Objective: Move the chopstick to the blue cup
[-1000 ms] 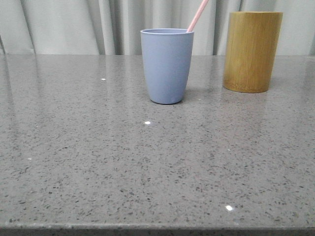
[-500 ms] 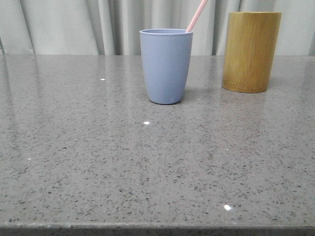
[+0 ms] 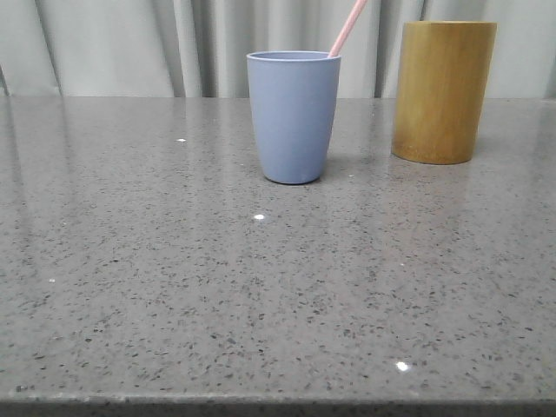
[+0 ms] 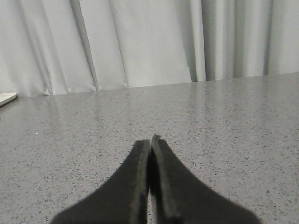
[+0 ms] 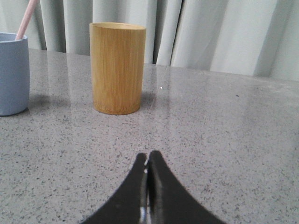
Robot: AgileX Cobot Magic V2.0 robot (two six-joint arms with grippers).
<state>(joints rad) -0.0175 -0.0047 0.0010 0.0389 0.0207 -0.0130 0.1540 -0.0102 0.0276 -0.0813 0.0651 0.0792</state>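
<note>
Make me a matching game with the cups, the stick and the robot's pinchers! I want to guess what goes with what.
Things:
1. blue cup
2. chopstick
3. bamboo cylinder
4. right gripper

States:
A. shut, holding nothing
B. leaning, pale pink, poking out over a rim
C. yellow-brown, standing to the right of the other cup
D. holds the stick inside it

Pairs: 1-D, 2-B, 3-C, 4-A

Front cam low, facing fwd over table (image 3: 261,304); R wrist cam shares blue cup (image 3: 294,117), bamboo cylinder (image 3: 443,91).
</note>
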